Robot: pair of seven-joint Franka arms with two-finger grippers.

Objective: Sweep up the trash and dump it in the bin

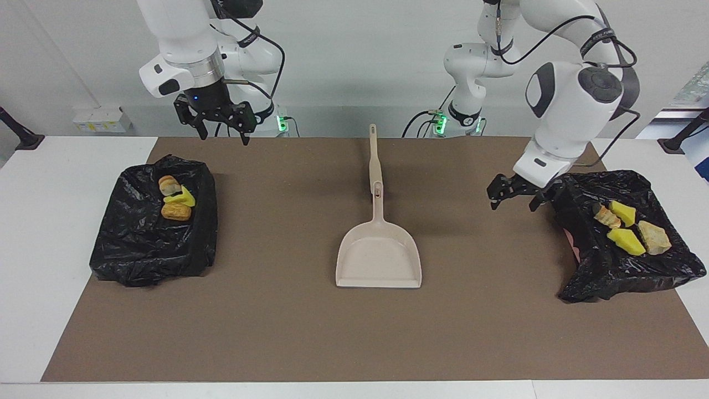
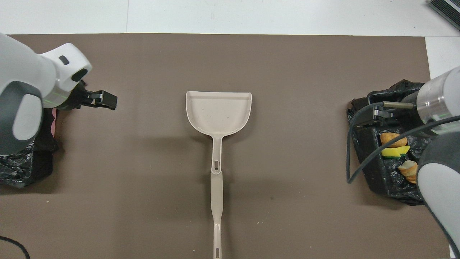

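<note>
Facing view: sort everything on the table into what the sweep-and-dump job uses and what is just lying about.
Belongs to the job:
- trash pieces in the bag-lined bin at the left arm's end
- trash pieces in the second bag-lined bin at the right arm's end
- beige dustpan, mid-mat, held by neither gripper

Just there:
- brown mat
- white power strip by the wall

Seven trash pieces [image 1: 626, 241], two black bins [image 1: 152, 244], one dustpan [image 1: 379, 257].

Opposed high views, shared dustpan [image 1: 379, 260]
</note>
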